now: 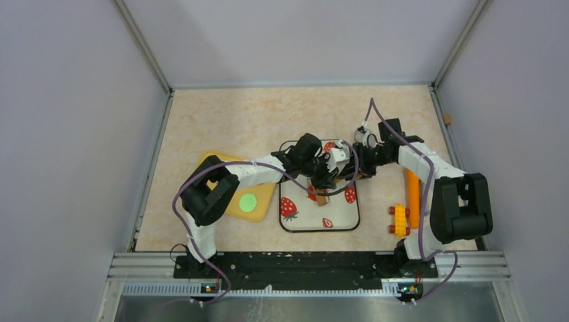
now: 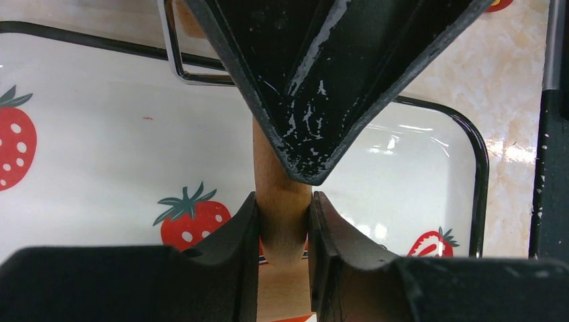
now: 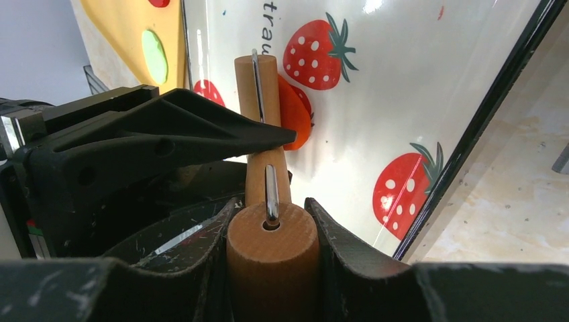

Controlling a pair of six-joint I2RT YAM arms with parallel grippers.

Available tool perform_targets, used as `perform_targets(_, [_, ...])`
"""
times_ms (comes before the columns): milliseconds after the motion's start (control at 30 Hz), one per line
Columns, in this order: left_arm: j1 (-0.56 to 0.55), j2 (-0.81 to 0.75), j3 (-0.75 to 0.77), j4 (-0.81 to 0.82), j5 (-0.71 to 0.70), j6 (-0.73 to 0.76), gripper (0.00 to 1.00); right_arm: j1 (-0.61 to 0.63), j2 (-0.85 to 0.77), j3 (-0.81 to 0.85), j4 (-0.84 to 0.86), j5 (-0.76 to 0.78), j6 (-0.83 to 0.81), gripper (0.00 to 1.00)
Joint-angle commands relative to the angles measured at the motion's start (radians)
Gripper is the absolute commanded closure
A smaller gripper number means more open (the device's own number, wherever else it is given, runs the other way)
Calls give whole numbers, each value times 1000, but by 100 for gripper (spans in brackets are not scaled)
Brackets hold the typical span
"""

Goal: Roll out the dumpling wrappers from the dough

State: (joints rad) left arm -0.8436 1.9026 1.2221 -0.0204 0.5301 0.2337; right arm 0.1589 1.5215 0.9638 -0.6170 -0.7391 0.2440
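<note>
Holds rolling pin (image 3: pixel 244 87) by both ends, left tool (image 2: pixel 283 225) and right tool (image 3: pixel 272 241) clamped on it, over dough (image 3: pixel 296 121) mid-tray (image 1: pixel 341 218), green wrapper (image 1: pixel 248 202) at tray's 9 o'clock.

I see the tray (image 1: pixel 339 216) mid-table (image 1: pixel 268 114), the rolling pin (image 3: pixel 271 258) held above it over the dough (image 3: pixel 296 115), the board (image 1: pixel 266 200) just left of the tray with one dumpling wrapper (image 1: pixel 248 202) on it, and a rod (image 1: pixel 412 198) and toy block (image 1: pixel 400 220) side by side to the tray's right.

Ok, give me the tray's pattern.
Tray: white, red strawberries, black rim; best in right wrist view.
</note>
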Motion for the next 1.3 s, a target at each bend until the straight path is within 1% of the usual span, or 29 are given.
perform_targets(0, [31,-10,-50,11,-59,-34,100,38,34,18,-6,160,-17,100])
perform_targets(300, [57,-61,-113,0,-58,-41,100,86,70,48,10,156,7,100])
perform_targets(600, [66,-88,-174,-11,-58,-54,100,119,98,54,21,197,16,100])
perform_targets(800, [75,-139,-193,-59,-63,-43,100,145,114,59,52,158,34,100])
perform_targets(900, [87,-196,-186,-104,-62,-30,100,165,117,87,78,95,53,100])
perform_targets(967, [87,-240,-166,-136,-51,-14,100,171,113,132,91,23,72,100])
perform_targets(1100, [86,-298,-93,-155,-3,-45,100,164,82,250,28,-59,20,100])
perform_targets(1200, [75,-282,-50,-135,12,-75,100,147,49,274,-36,-46,-19,100])
perform_targets(1267, [64,-249,-32,-112,7,-73,100,134,25,263,-67,4,-46,100])
